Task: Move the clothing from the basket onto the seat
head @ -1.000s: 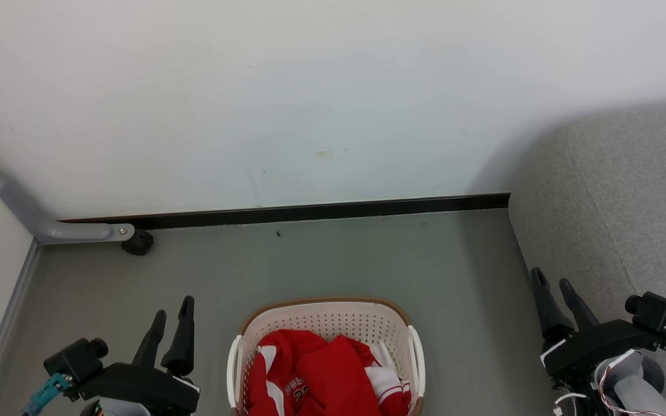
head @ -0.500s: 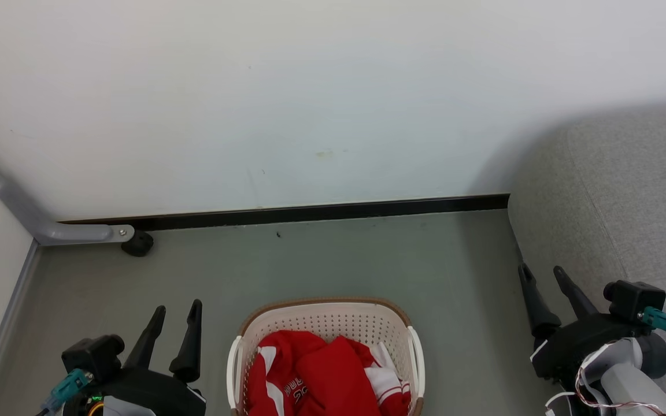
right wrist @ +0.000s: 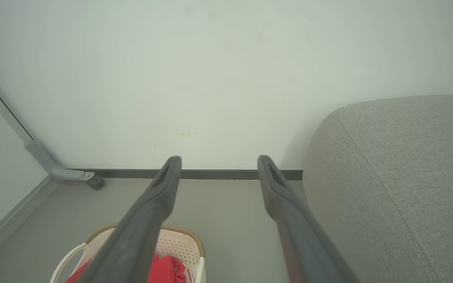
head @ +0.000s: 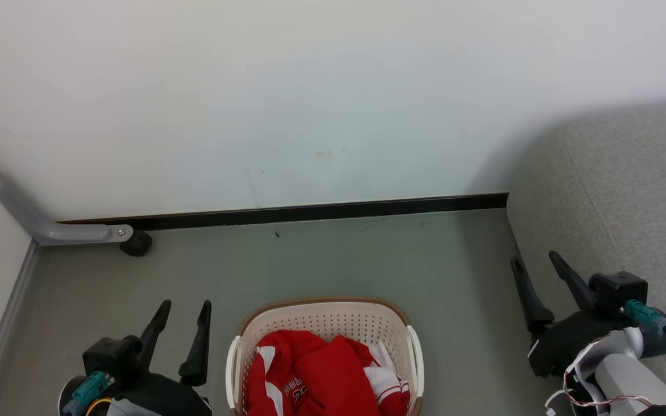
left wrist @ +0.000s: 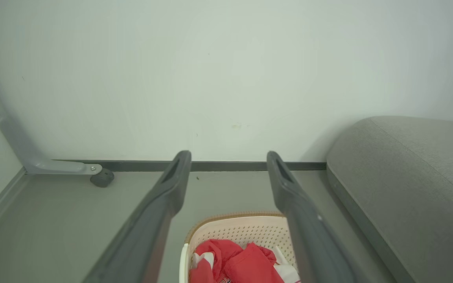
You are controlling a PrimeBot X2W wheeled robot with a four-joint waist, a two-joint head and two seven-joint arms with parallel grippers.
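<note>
The cream basket (head: 324, 318) with a brown rim stands on the floor at the bottom middle of the head view, with the red and white clothing (head: 324, 372) piled inside it. The grey seat (head: 628, 190) rises at the right. My left gripper (head: 185, 305) hangs open to the left of the basket, nothing between its fingers. My right gripper (head: 536, 260) is open too, between the basket and the seat's edge. The left wrist view looks over the basket (left wrist: 234, 230), the clothing (left wrist: 246, 263) and the seat (left wrist: 411, 173). In the right wrist view the basket (right wrist: 179, 243) lies at the lower left, the seat (right wrist: 399, 169) to the right.
A pale wall with a dark skirting strip (head: 310, 211) closes the back. A grey metal bracket (head: 50, 228) with a black foot (head: 136, 244) sits in the back left corner. Grey floor (head: 333, 260) lies between the basket and the wall.
Both grippers have drifted: the left one to the right, the right one to the left and up, tilting further left. Basket and clothing have not moved.
</note>
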